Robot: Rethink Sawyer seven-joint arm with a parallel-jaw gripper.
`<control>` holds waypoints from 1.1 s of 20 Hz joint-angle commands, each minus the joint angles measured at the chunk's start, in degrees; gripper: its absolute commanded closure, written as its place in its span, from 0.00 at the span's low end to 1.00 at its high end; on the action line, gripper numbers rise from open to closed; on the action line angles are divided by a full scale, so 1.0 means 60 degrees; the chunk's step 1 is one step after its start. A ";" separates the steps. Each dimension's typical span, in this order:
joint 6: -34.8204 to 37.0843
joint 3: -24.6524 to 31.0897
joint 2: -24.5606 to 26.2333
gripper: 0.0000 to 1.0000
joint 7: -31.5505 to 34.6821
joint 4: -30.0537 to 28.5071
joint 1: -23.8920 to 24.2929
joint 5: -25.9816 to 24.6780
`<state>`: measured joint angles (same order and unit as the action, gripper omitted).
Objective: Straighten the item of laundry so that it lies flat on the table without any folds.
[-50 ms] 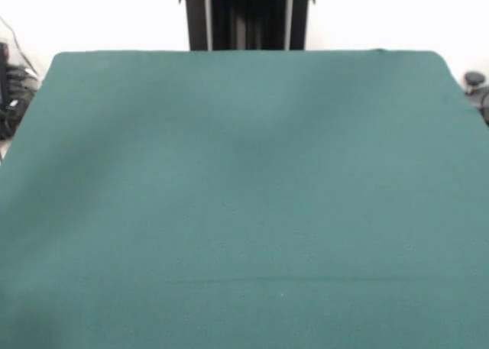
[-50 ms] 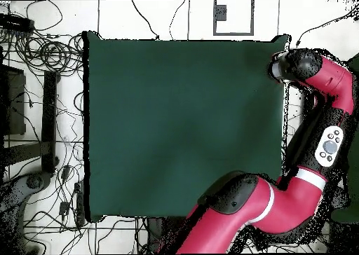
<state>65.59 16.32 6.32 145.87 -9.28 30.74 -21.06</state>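
No towel shows in either view: the wide dark green felt-covered surface [image 1: 244,196] lies bare from edge to edge, with only a faint straight crease running across the lower part of the front view. So the tan-orange item of laundry cannot be placed; it is not on the cloth in these pictures.

In the overhead view the red and black robot arm [image 2: 280,196] is folded back along the right side of the frame, its end [image 2: 284,66] at the upper right corner of the green cloth. I cannot tell how the claw stands.

Judging from this, the step in hand is waiting or resetting. Doing it well likely means keeping the arm parked off the cloth until the towel is laid down, then locating its corners before reaching.
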 commanded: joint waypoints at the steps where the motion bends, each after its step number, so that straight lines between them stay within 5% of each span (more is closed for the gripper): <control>1: 0.0983 0.1420 0.0694 0.00 -0.2030 -0.0819 -0.0430 0.0106; 22: 0.0368 0.0898 0.0407 0.00 -0.1573 -0.1351 -0.0577 0.0102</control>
<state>65.60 17.83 6.27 145.87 -9.27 30.63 -21.06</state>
